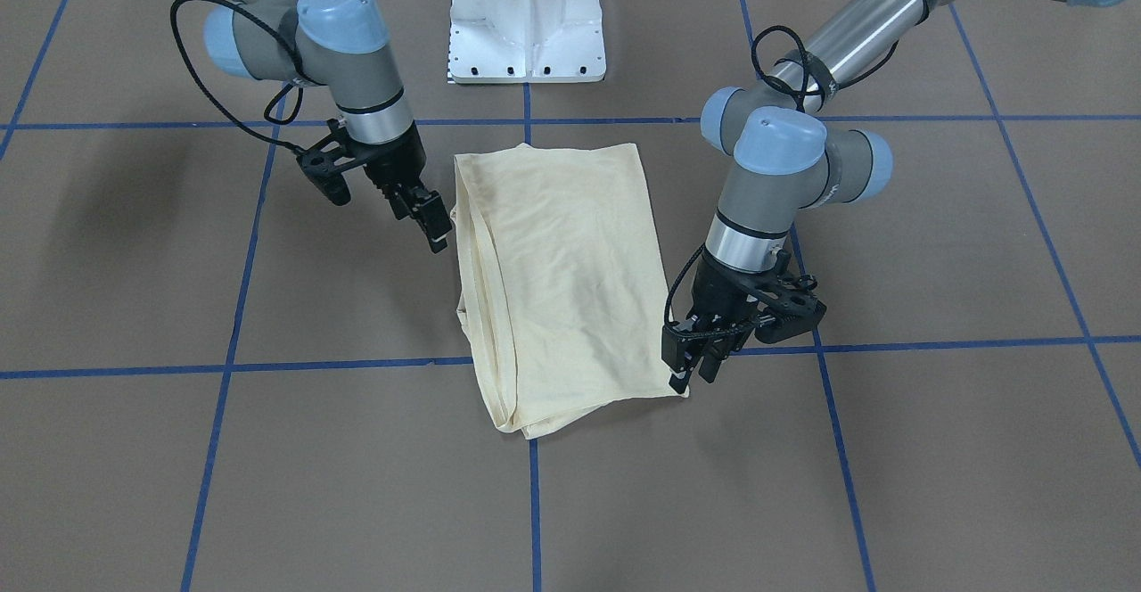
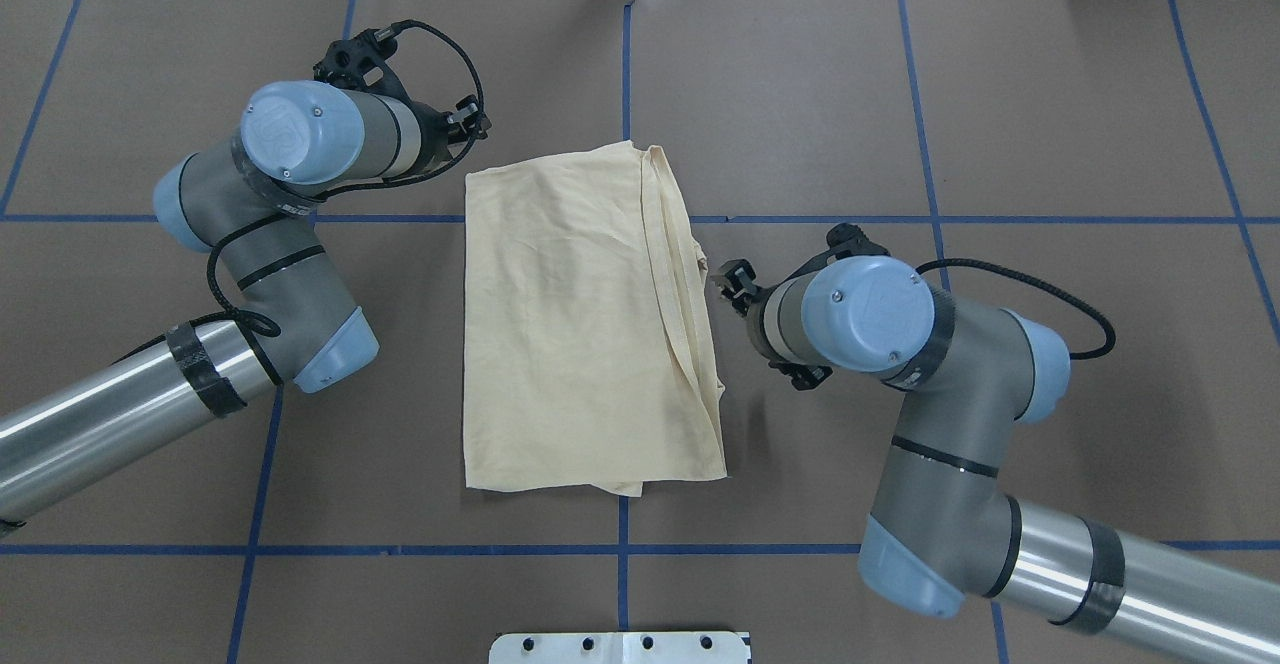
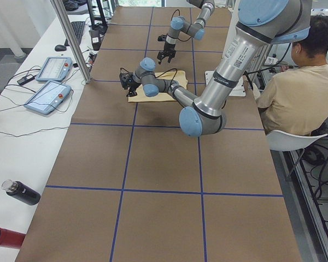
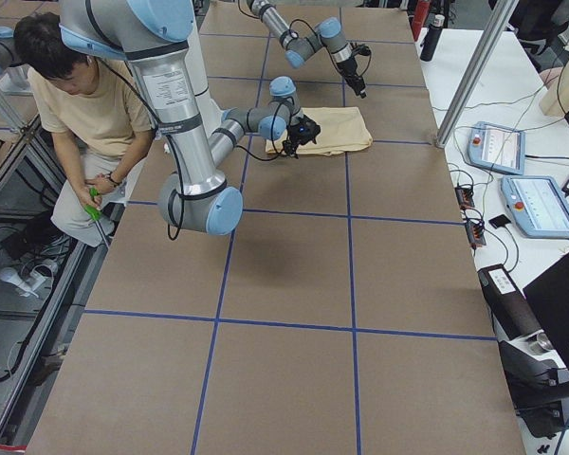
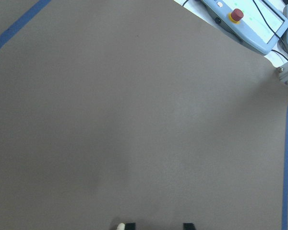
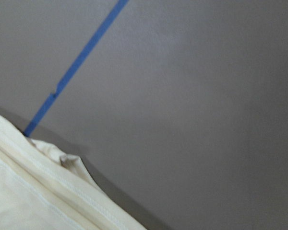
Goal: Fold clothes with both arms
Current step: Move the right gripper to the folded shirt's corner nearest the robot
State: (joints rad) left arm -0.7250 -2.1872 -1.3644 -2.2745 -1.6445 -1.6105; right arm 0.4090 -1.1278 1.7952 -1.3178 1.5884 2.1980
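The clothes are one cream-yellow shirt [image 1: 562, 280] [image 2: 580, 324], folded into a long rectangle and lying flat mid-table with layered edges along one long side. No print shows. My left gripper [image 1: 692, 369] [image 2: 470, 129] hangs open at the shirt's far corner. In the left wrist view its two black fingertips [image 5: 129, 225] stand apart with nothing between them, and a scrap of cream cloth [image 5: 119, 226] lies just outside them. My right gripper [image 1: 432, 222] [image 2: 725, 279] hovers beside the layered edge [image 6: 38, 191], fully open and holding nothing.
The white pedestal base [image 1: 526, 30] stands behind the shirt. Blue tape lines [image 1: 339, 365] grid the brown table. A person [image 3: 295, 93] sits beside the robot. Control pendants [image 3: 49, 82] and a dark bottle [image 3: 22, 192] lie on the side bench.
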